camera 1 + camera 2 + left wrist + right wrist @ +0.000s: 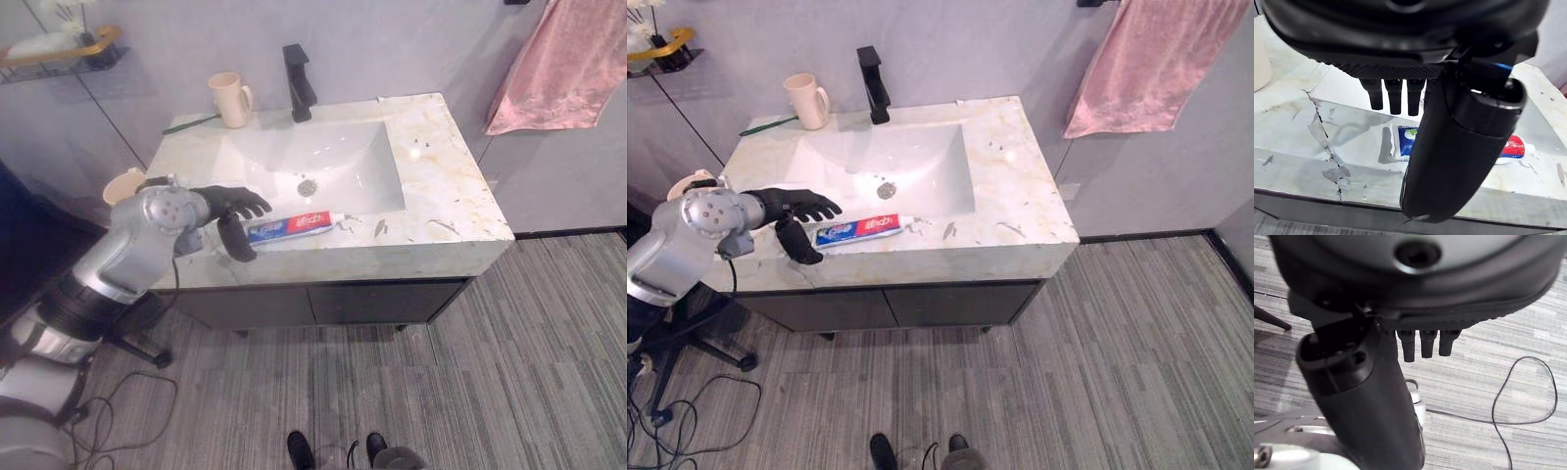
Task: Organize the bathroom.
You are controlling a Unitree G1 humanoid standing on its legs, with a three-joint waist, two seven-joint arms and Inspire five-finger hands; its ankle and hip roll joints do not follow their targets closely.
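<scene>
Marble vanity top (441, 211) carries, as we count, one toothpaste tube (290, 228), two cups (230, 99) and one toothbrush (191, 123), our left hand (230, 211) spread above the tube's end, right hand (1376, 406) uncurled over floor.

Marble vanity top (446, 186), toothpaste tube (290, 228) at front edge, cup (231, 99), toothbrush (191, 123) at back

I see a black faucet (298, 83) at the back edge of the marble counter (446, 191), just behind the white basin (328, 152) with its drain (308, 186). A pink towel (568, 64) hangs on the wall past the counter's right back corner. A person's dark shoes (301, 450) stand on the grey floor (529, 372).
</scene>
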